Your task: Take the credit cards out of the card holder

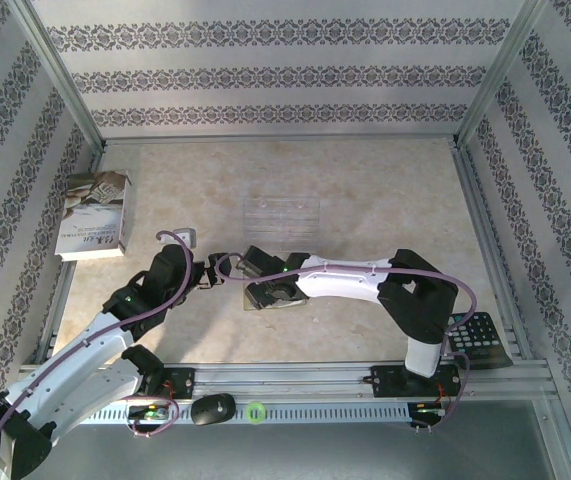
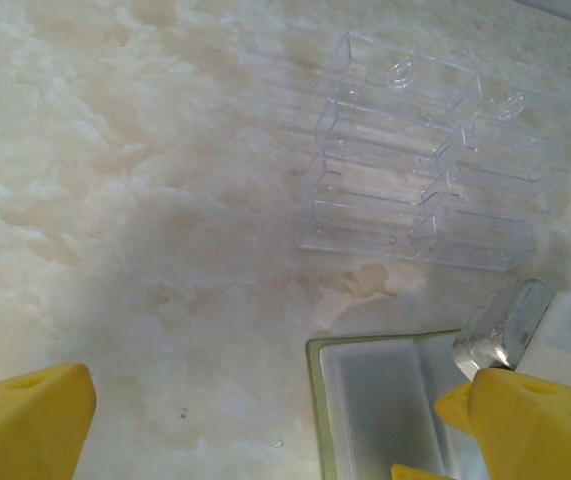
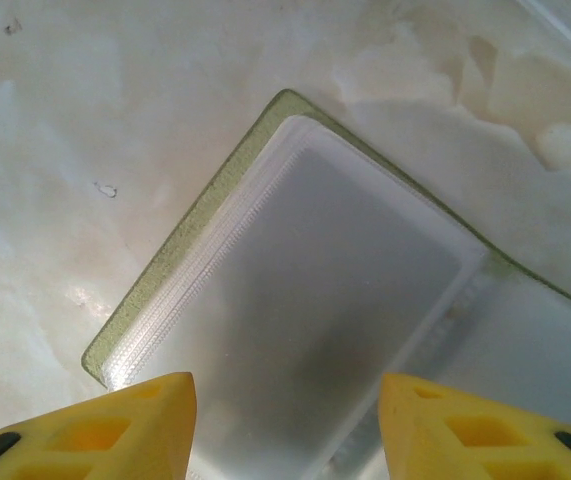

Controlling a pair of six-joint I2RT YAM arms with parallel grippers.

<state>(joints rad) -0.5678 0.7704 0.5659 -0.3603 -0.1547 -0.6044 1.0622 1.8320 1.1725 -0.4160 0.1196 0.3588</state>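
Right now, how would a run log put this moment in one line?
left gripper: open, empty | right gripper: open, over card holder | card holder: unfolded, flat on table

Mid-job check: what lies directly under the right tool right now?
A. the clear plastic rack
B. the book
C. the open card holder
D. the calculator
C: in the right wrist view the card holder lies open, green rim and grey inside, directly below the spread fingers of the right tool.
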